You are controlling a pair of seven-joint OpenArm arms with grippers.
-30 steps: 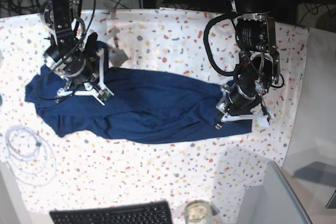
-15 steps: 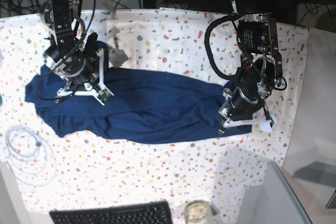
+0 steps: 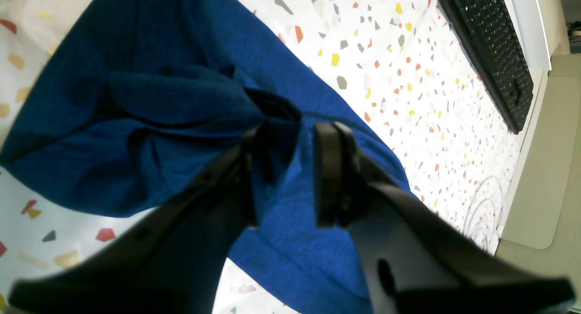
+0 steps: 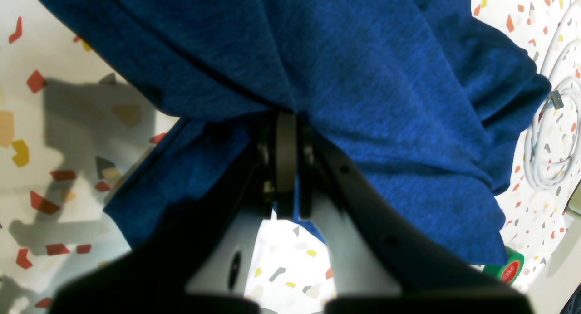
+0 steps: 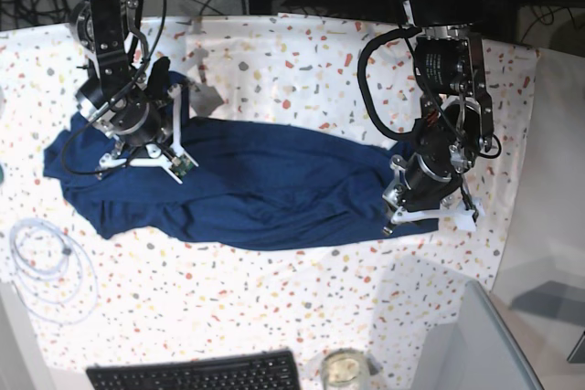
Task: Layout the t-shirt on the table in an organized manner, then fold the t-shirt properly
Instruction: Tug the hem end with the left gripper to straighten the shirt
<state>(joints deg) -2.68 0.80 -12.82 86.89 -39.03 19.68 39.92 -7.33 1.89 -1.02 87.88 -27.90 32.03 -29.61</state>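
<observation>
So the plain dark navy-blue soft fabric t-shirt (image 5: 247, 184) is lying stretched out sideways across the middle of the desk (image 5: 302, 61), which has a white cover speckled with red, orange, grey and yellow flecks. It's more of a long rumpled band than a flat shirt right now, lots of folds and creases along it, with one end bunched up wider on the base view's left.

The right arm's fingers (image 4: 285, 169) are pressed fully together with a bit of the navy fabric pinched between them, right at the edge of the cloth up by that wider end; you can see the shirt draping away from the pinch in the right wrist view. In the base view that gripper (image 5: 146, 148) sits on top of the shirt.

The left arm's fingers (image 3: 290, 173) are partly apart, a clear gap between the two pads, and a gathered fold of the shirt sits in that gap. I honestly can't tell if they're actually squeezing it or just straddling it. That gripper (image 5: 425, 203) is down at the shirt's other end, on the base view's right.

Other stuff around: a coiled white cable (image 5: 50, 267) near the shirt's wide end, a black keyboard (image 5: 196, 374) at the near edge of the desk, and a green roll of tape (image 4: 510, 266) peeking out in the right wrist view.
</observation>
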